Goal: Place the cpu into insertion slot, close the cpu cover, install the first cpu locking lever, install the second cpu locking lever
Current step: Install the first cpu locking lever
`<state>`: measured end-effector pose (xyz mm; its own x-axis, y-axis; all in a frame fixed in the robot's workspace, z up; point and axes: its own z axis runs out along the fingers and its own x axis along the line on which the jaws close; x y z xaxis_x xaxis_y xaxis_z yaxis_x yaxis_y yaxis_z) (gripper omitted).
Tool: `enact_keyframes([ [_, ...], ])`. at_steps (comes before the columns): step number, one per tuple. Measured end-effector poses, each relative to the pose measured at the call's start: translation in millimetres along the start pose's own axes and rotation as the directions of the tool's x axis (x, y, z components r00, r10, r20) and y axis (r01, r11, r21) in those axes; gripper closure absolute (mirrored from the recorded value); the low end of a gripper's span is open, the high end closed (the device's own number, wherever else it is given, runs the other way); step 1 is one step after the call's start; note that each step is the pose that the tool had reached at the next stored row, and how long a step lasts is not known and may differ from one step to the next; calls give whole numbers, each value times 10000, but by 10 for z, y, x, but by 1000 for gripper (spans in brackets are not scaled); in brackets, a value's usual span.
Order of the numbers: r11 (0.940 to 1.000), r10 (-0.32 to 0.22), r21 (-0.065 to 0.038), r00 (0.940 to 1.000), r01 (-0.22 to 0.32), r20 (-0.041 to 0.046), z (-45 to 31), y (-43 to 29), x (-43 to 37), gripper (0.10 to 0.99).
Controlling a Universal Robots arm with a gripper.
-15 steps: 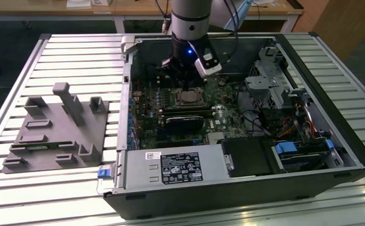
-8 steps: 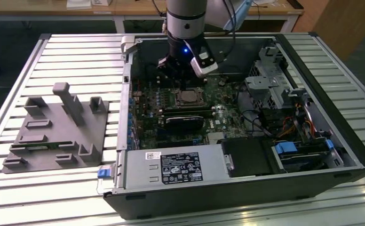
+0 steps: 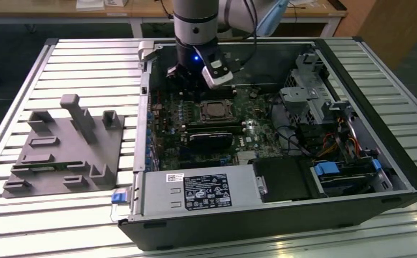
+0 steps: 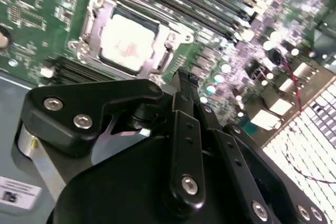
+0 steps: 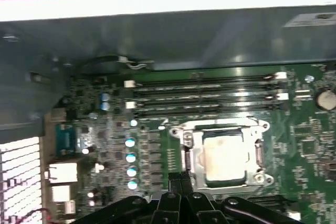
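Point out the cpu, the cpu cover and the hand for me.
cpu [image 5: 224, 156]: first wrist view, middle of its pale metal top.
cpu cover [image 5: 195, 142]: first wrist view, one side bar of the silvery frame.
hand [image 5: 181, 179]: first wrist view, between its fingertips.

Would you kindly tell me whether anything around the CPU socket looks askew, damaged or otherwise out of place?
Nothing looks askew. In the second wrist view the cpu sits square inside the cpu cover, whose frame lies flat around it on the green motherboard. The one oddity is a faint reddish smudge on the chip's metal top.
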<state>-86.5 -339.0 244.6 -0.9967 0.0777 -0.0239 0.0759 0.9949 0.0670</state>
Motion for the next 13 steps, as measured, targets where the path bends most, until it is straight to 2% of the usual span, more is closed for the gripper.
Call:
enact_keyframes([
  [2,10000,3,-73,10000,-3,-5,-1,-4,37,980],
  [3,9999,5,-158,10000,-6,-13,-2,-6,51,980],
  [5,9989,12,-462,10000,-13,-36,-2,-10,76,980],
  [8,9950,26,-1000,10000,-34,-77,-3,-17,109,980],
  [13,9829,40,-1840,9999,-66,-146,-5,-26,159,980],
])
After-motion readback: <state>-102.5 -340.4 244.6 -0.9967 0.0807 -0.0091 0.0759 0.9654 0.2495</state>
